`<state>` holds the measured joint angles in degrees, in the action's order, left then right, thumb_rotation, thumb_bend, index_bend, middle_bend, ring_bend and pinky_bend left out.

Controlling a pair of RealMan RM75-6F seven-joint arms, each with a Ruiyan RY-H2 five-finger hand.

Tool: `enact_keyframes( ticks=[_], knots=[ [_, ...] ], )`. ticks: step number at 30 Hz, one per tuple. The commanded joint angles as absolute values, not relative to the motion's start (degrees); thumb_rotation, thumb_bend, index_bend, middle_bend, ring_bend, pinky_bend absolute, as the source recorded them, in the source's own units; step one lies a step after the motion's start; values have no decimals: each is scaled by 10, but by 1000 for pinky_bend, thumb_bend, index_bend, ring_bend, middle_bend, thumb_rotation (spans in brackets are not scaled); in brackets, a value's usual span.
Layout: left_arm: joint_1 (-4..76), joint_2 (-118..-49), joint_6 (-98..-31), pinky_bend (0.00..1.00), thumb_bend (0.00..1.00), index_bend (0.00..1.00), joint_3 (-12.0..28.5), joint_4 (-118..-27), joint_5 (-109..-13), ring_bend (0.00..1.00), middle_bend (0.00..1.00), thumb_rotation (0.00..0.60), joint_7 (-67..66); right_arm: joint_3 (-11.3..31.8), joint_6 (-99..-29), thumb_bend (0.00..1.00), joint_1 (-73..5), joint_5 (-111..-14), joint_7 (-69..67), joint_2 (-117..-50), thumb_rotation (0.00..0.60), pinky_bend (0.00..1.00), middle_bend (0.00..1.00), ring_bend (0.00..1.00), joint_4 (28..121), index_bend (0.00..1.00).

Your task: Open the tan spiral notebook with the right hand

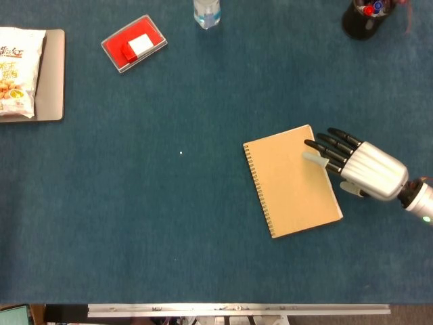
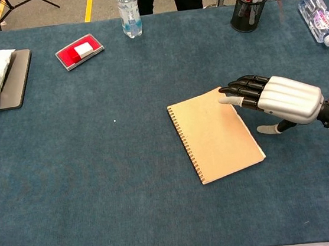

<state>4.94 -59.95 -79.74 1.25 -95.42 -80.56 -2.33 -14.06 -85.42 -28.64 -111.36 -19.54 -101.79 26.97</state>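
Note:
The tan spiral notebook lies closed and flat on the blue table, its wire spine along the left edge. My right hand hovers at the notebook's right edge near the far corner, palm down, holding nothing. Its dark fingers are stretched out and reach over the cover's upper right part; whether they touch the cover I cannot tell. The thumb sticks out beside the right edge. My left hand shows in neither view.
A red box and a water bottle stand at the back. A snack bag lies on a dark tray at far left. A pen cup and a lying bottle sit at back right.

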Motion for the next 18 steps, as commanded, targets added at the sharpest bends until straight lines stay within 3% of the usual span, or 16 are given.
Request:
enact_keyframes(
  ticks=[1,18],
  knots=[
    [49,-599,-797,447,429,444,13,-954,-806,280,362,600,-23,-143,-852,208,-287,-1112,-199,-1021,600,110,34,0,266,0],
    [47,-598,-800,447,429,444,12,-955,-808,280,363,600,-22,-149,-854,225,-283,-1103,-217,-1040,600,110,34,0,246,0]
  ],
)
